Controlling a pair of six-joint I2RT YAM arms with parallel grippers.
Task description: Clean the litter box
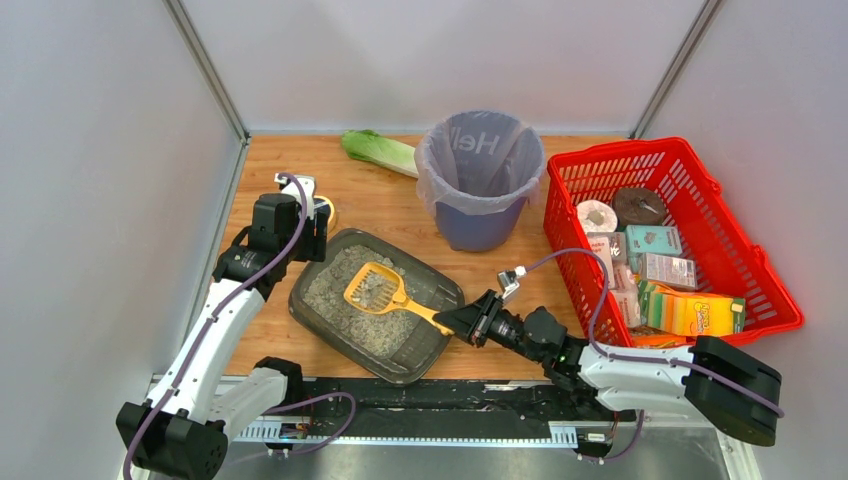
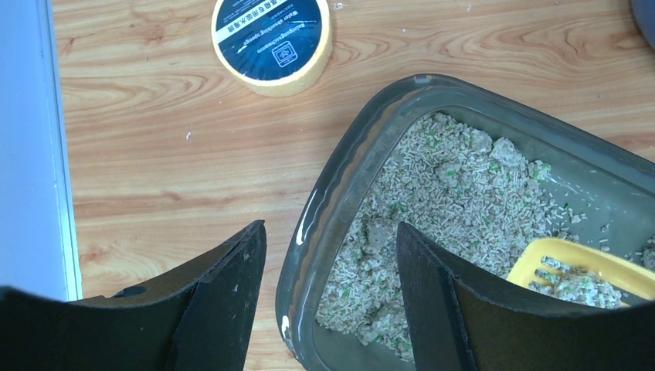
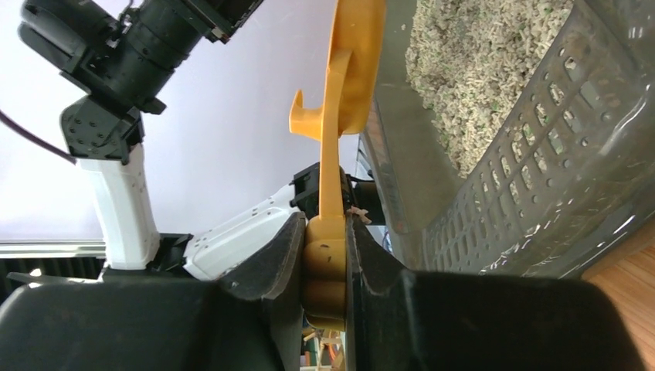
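Right gripper (image 3: 326, 263) pinches the yellow scoop (image 1: 375, 288) handle tight, loaded head over the litter box (image 1: 432, 277) at 7 o'clock of the purple bin (image 1: 470, 225), likely for dumping there; left gripper (image 2: 330, 226) spread over the box's 10 o'clock rim, probably to steady it.

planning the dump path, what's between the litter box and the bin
Only bare wooden table lies between the litter box and the purple bin, shown in the top view.

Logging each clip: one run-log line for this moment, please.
right tool: shut on yellow scoop | scoop: loaded, over litter box | left tool: open, well above box rim
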